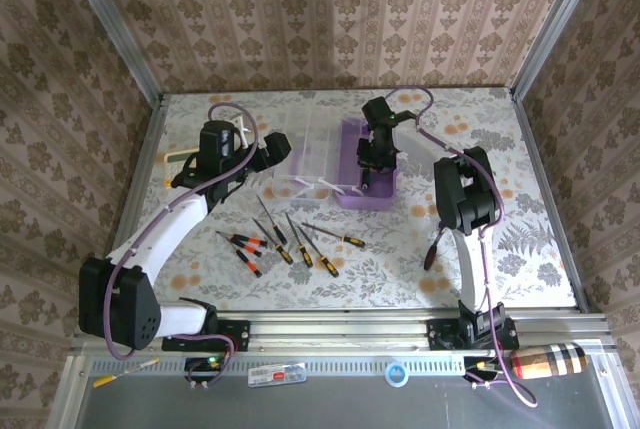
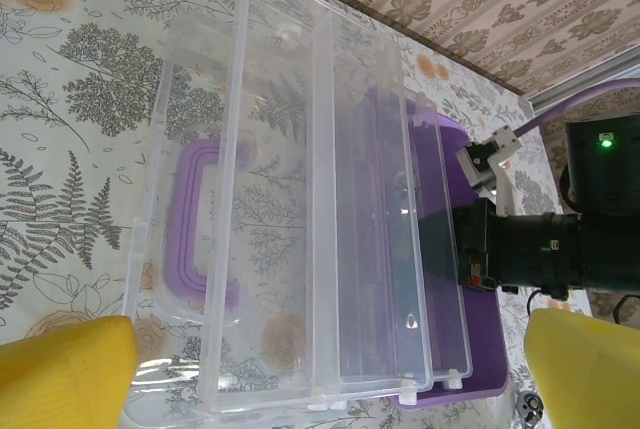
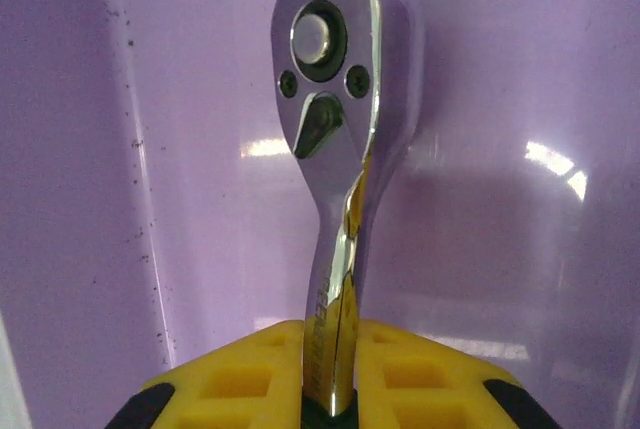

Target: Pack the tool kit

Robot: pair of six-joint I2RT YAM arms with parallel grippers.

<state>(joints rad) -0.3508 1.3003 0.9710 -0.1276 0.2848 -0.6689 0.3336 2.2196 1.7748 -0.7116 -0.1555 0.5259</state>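
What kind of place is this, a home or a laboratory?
Probably a robot test cell, not a home: left arm and right arm bolted to a metal rail, wallpaper panels held in an aluminium frame, a floral-covered table.

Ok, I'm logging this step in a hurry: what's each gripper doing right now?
Left gripper: open, holding nothing.
Right gripper: shut on the chrome ratchet, inside the purple box.

lab robot booth: wallpaper panels (image 1: pixel 330 19) in aluminium framing (image 1: pixel 110 24).
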